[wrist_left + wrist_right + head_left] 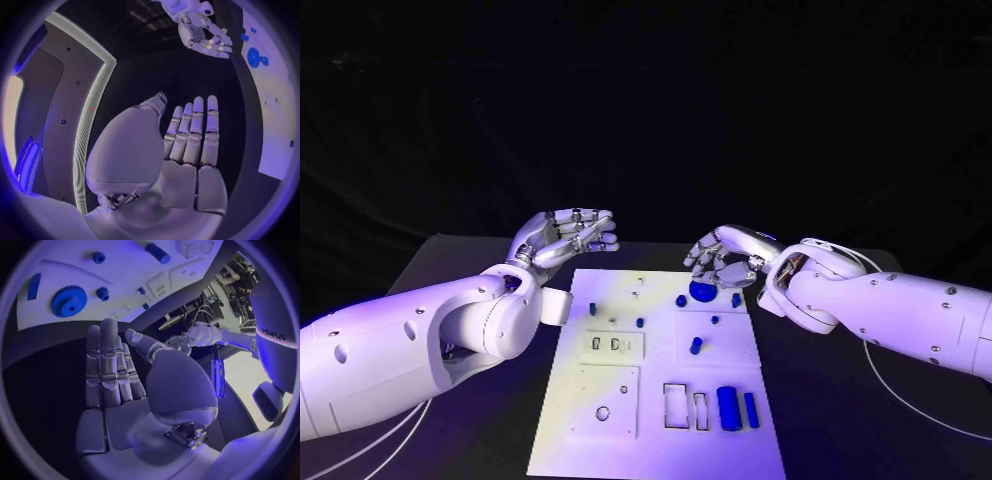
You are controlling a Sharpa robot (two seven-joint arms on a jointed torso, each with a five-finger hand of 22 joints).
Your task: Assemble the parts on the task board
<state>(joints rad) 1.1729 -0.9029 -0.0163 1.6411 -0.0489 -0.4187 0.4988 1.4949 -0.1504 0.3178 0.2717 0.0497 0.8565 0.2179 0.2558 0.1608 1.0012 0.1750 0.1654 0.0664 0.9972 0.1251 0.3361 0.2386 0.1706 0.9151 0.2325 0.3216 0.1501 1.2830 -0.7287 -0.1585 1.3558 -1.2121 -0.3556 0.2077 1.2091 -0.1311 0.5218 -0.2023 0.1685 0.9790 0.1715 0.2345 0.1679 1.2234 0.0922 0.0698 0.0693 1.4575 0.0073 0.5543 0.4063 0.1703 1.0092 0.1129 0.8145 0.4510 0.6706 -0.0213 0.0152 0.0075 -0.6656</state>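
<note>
Nearest the head camera, the white task board [661, 400] lies lengthwise on the black table [473, 260], its near end carrying a blue cylinder [728, 407] and a thinner blue bar [750, 409] just beside it, next to two rectangular cut-outs. Farther up the board stand a small blue peg [695, 346], several smaller blue pegs [607, 322], and a round blue gear [702, 291] near the far right corner. Both hands hover above the board's far end, well apart from each other and touching no part. On the left hand [564, 238] the fingers [195, 131] lie straight and side by side, the palm bare, nothing between them. On the right hand [727, 260], just above the gear, the fingers [107, 365] are likewise straight and side by side, with the thumb standing off, and it holds nothing.
</note>
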